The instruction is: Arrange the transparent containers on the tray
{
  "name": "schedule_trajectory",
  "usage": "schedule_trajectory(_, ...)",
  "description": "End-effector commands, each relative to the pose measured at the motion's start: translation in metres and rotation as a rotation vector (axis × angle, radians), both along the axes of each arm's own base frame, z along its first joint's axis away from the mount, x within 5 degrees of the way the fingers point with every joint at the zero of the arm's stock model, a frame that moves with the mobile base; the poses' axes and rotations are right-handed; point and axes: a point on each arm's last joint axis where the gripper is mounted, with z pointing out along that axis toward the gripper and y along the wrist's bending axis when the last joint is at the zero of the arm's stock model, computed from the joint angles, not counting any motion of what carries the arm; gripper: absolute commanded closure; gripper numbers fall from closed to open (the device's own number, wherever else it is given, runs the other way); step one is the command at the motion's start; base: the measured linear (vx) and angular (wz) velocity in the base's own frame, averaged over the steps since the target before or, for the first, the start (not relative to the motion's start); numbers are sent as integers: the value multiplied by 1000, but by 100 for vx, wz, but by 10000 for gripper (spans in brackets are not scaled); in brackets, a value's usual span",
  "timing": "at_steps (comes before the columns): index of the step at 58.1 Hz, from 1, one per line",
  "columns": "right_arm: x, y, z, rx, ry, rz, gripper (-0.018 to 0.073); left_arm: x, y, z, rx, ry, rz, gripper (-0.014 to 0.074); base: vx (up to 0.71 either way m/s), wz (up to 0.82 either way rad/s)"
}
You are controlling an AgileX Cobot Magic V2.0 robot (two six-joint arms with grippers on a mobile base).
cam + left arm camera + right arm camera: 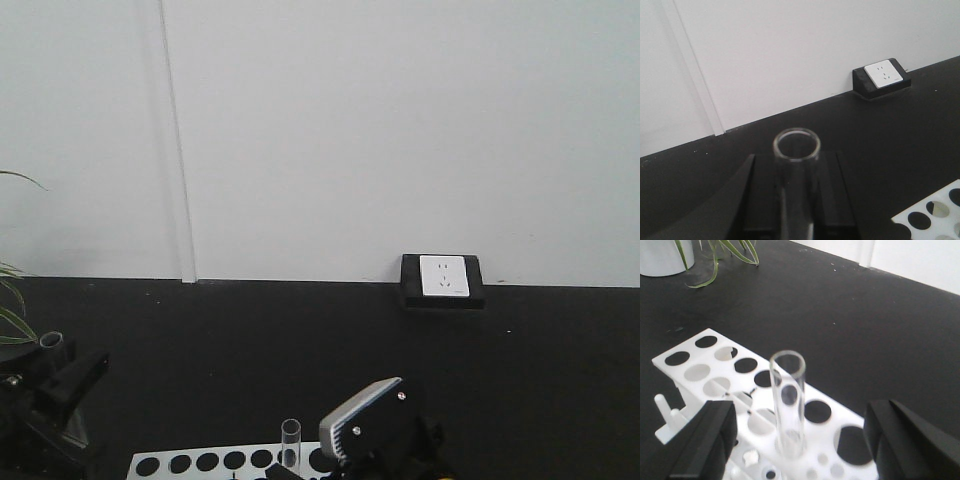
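Right wrist view: right gripper point(805, 440) jaws wide open, racked test tube point(788, 405) upright between them, untouched, seated in white rack point(695, 372). Left gripper point(796, 200) jaws clamped on second test tube point(796, 170), rim above them.

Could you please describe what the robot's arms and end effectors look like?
Both end effectors are matte black. The right end effector has broad, wedge-shaped fingers; the left end effector has flat inner pads. From the front, the right arm carries a rounded grey housing with a white edge and two screws. The left arm looks black.
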Motion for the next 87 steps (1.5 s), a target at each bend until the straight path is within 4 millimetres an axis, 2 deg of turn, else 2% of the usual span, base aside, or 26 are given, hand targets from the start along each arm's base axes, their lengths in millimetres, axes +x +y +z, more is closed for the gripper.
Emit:
schedule_trajectory(1, 11, 12, 27, 90, -131, 30, -34, 1, 1, 22, -45, -125, 6, 522, 0, 0)
schedule_trajectory(12, 25, 24, 16, 74, -112, 30, -33, 1, 1, 22, -45, -125, 6, 522, 0, 0)
schedule_trajectory(23, 26, 25, 8, 58, -93, 30, 11, 1, 1, 22, -45, -125, 6, 522, 0, 0)
schedule_trajectory(40, 28, 26, 2, 56, -78, 22, 210, 1, 1, 22, -45, -125, 6, 522, 0, 0)
schedule_trajectory(61, 29, 27, 8, 105, -122, 25, 480, 1, 1, 22, -44, -122, 6, 522, 0, 0)
schedule_trajectory(68, 28, 26, 13, 109, -119, 22, 575, 1, 1, 21, -43, -117, 7, 522, 0, 0)
schedule_trajectory(78, 22, 20, 31, 116, -130, 15, 571, 1, 1, 21, -43, -117, 7, 522, 0, 0)
schedule_trajectory(87, 13, 10, 56, 136, -140, -5, 571, 1, 1, 21, -43, -117, 7, 522, 0, 0)
